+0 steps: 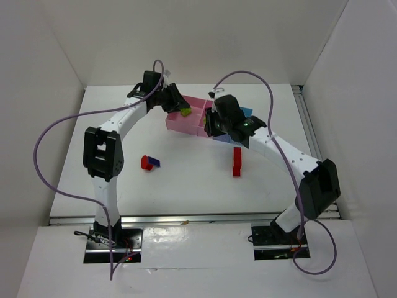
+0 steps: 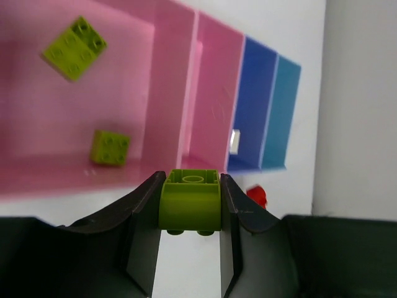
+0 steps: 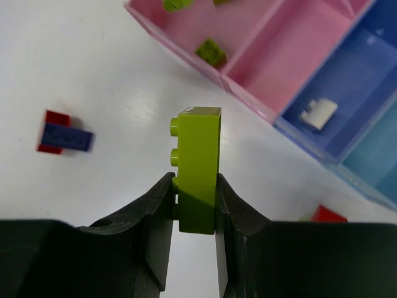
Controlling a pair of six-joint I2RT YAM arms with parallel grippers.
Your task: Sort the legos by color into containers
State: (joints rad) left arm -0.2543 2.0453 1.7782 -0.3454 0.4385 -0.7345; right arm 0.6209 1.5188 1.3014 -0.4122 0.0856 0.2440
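**Sorting by Colour, Caught Mid-Grip**

The black fingers [image 2: 146, 208] of the left gripper [image 2: 190, 186] are clamped on a lime-green brick [image 2: 190, 205]. It is held over the large pink compartment [image 2: 37, 112]. Two loose lime-green bricks [image 2: 74, 48] [image 2: 110, 148] lie apart on that compartment's floor.

The right gripper [image 3: 194, 183] is closed tighter on the lower end of a long lime-green brick [image 3: 200, 155]. This one stands upright with its studs facing left, above the table and just beside the containers [image 1: 180, 119].

Next along the joined row come the smaller pink compartment [image 3: 298, 56], the blue compartment [image 3: 366, 68], where a cream brick [image 3: 319, 113] rests, and the light-blue compartment [image 3: 378, 155].

On the table, well apart from the row, lies a red brick topped by a dark blue brick [image 3: 61, 132]. A second red brick [image 1: 237, 162] sits near the right arm.
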